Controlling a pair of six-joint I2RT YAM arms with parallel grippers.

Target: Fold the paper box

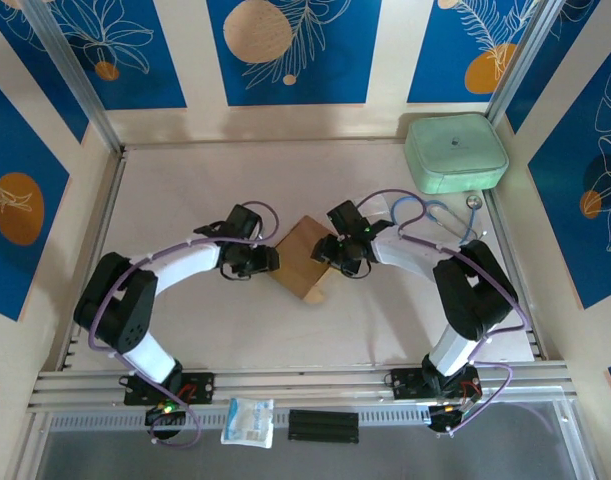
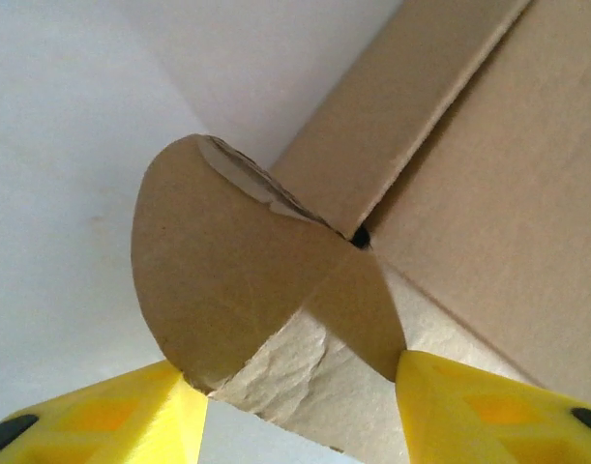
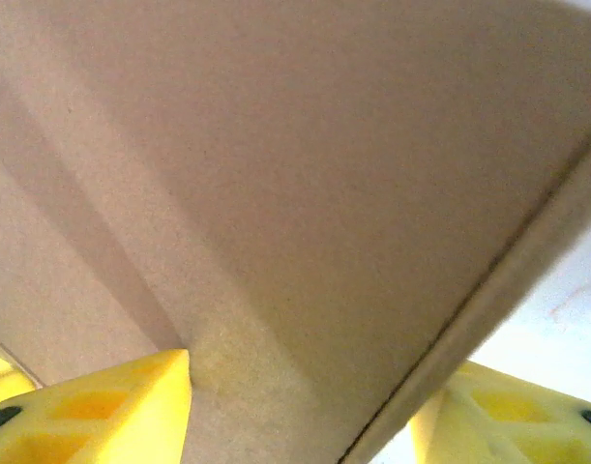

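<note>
The paper box (image 1: 305,258), plain brown cardboard, sits tilted like a diamond at the table's middle between both arms. My left gripper (image 1: 270,262) is at its left corner. In the left wrist view my left gripper (image 2: 295,391) has its yellow fingers (image 2: 131,411) open on both sides of a rounded flap of the paper box (image 2: 488,174). My right gripper (image 1: 325,255) is at the box's right side. In the right wrist view my right gripper (image 3: 310,391) has the box wall (image 3: 305,193) between its fingers (image 3: 121,401), not yet closed on it.
A mint-green rounded case (image 1: 455,152) stands at the back right, with a stethoscope (image 1: 445,215) in front of it by the right arm. A white packet (image 1: 248,420) and a black strip (image 1: 323,425) lie on the rail at the near edge.
</note>
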